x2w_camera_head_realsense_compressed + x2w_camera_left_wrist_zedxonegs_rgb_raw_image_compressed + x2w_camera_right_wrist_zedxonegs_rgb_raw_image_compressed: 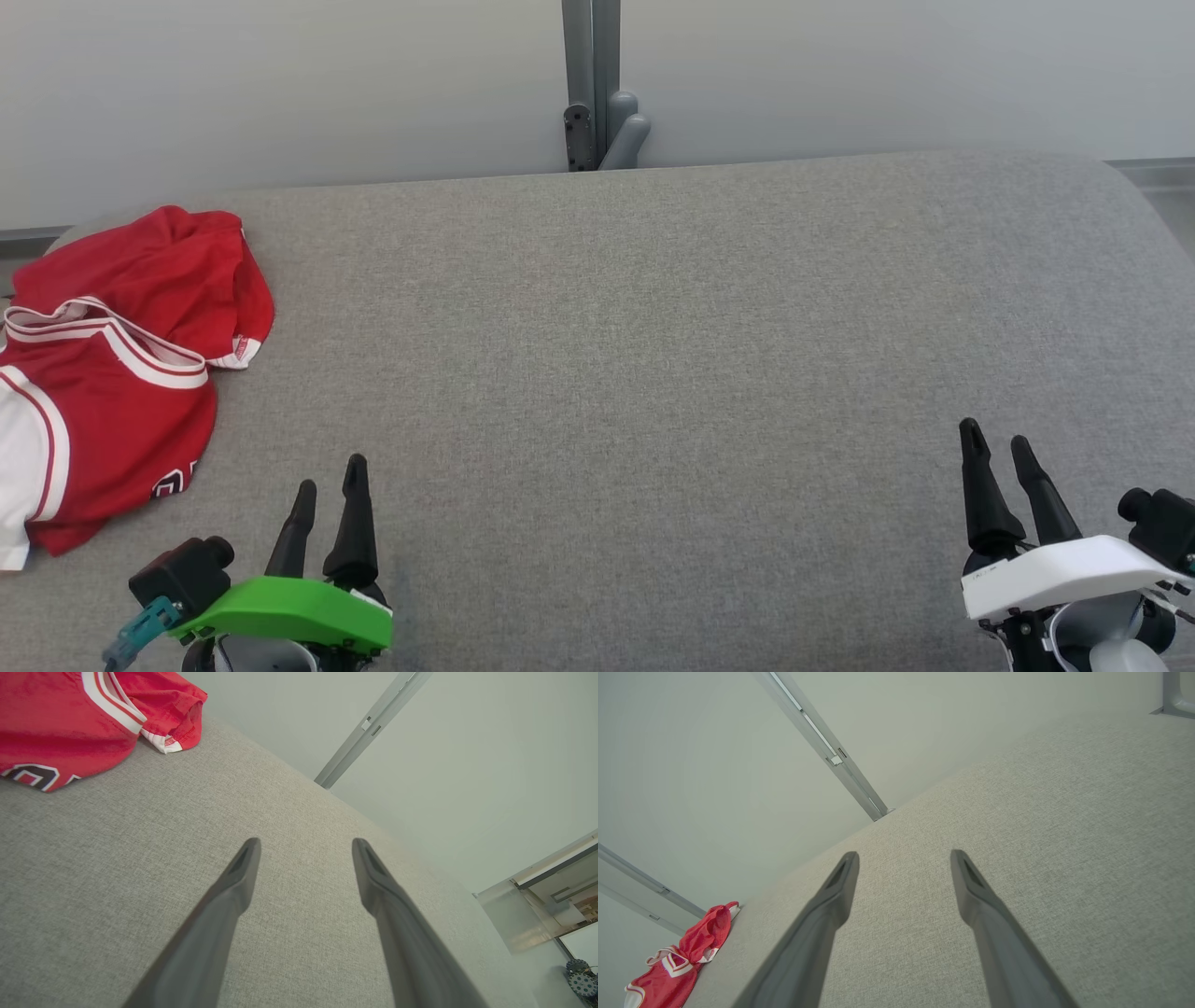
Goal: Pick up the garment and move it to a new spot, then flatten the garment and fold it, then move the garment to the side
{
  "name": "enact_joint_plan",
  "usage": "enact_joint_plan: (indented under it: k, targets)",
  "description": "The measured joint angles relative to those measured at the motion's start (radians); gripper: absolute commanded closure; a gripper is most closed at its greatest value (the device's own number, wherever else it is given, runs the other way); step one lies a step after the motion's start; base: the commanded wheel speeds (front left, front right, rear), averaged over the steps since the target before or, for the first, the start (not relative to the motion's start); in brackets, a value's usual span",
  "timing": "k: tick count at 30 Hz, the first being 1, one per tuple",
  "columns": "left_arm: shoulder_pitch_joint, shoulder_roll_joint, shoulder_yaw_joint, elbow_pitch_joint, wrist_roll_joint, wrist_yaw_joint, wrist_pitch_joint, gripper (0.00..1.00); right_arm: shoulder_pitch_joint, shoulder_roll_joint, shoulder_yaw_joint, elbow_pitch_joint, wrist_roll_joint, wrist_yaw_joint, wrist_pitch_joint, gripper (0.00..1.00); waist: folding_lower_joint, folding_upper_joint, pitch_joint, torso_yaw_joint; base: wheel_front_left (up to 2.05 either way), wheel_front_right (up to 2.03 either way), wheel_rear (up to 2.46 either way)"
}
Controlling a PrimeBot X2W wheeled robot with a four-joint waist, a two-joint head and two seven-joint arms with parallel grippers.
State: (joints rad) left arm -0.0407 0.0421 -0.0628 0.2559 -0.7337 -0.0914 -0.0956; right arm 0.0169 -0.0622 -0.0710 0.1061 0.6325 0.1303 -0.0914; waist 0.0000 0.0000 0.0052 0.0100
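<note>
Left gripper (331, 472): two long dark fingers spread wide, empty, above the near left of the grey fabric-covered table (653, 327). Right gripper (995, 433): likewise wide, empty, at the table's near right. Crumpled red jersey with white trim (112, 392) lay bunched at the table's left end. Judged light, limp, probably slick knit. Best pinched at a raised fold or the banded edge.

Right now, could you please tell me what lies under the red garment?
The red garment rests crumpled on the grey fabric surface. Anything hidden beneath its folds cannot be seen.
</note>
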Motion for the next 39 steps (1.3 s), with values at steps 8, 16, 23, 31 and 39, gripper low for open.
enact_joint_plan:
  k: [8,16,23,31,39]
  targets:
    - [0.009,0.0,-0.011,0.0,0.103,0.008,-0.024,0.0,0.002,-0.008,0.013,-0.006,-0.105,0.0,-0.026,0.0,0.0,0.0,0.002,0.002,0.0,0.0,0.0]
    - [0.014,0.001,-0.025,0.001,0.186,0.017,-0.047,0.0,0.012,-0.014,0.022,-0.012,-0.203,0.0,-0.048,0.0,0.0,0.0,0.002,0.005,0.0,0.0,0.0]
    - [0.022,0.001,-0.031,0.006,0.256,0.021,-0.064,0.0,0.019,-0.017,0.021,-0.016,-0.273,0.0,-0.065,0.0,0.0,0.0,0.002,0.008,0.0,0.0,0.0]
    - [0.03,0.002,-0.035,0.008,0.337,0.021,-0.082,0.0,0.025,-0.02,0.024,-0.022,-0.352,0.0,-0.084,0.0,0.0,0.0,-0.001,0.01,0.0,0.0,0.0]
    - [0.032,0.002,-0.039,0.007,0.412,0.021,-0.101,0.0,0.03,-0.017,0.022,-0.028,-0.42,0.0,-0.104,0.0,0.0,0.0,-0.001,0.011,0.0,0.0,0.0]
